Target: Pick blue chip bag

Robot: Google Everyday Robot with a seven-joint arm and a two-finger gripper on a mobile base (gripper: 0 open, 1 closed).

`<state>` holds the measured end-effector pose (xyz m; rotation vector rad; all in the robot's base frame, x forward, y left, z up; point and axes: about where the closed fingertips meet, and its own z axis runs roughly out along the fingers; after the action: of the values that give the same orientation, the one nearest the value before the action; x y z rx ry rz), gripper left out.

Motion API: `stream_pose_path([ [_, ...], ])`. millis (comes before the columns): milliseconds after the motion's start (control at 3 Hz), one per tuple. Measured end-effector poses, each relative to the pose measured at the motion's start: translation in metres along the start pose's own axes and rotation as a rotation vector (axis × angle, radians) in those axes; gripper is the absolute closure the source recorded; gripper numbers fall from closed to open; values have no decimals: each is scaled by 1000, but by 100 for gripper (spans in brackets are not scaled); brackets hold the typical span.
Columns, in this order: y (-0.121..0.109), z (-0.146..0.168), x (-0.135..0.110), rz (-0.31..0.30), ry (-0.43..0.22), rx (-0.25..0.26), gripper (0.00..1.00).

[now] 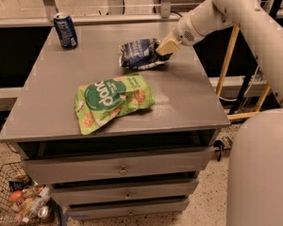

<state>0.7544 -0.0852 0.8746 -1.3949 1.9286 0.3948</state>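
Your end effector (164, 48) is at the back right of the grey surface (193, 102), its pale tip down against the right edge of the blue chip bag (137, 53). From this view you cannot tell whether it has closed on the bag or is only touching it. The bag lies crumpled on the surface, dark navy with white lettering, toward the rear and a little right of the middle. The arm (254, 18) reaches in from the upper right, sloping down and to the left to the bag. Just in front of the blue chip bag, nearly touching its lower edge, you have the larger green bag (112, 100) lying flat and angled, white lettering up. A blue drink can (65, 30) stands upright at the back left corner, well apart from both bags. Below the surface you can see a stack of drawers (122, 169), and a wire basket (9, 192) with mixed items sits on the floor at the lower left.
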Motion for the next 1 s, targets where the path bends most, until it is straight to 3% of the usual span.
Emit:
stream_pose_path([
  [333, 3, -29, -25, -66, -63, 51, 100],
  [1000, 12, -95, -60, -180, -176, 185, 100],
])
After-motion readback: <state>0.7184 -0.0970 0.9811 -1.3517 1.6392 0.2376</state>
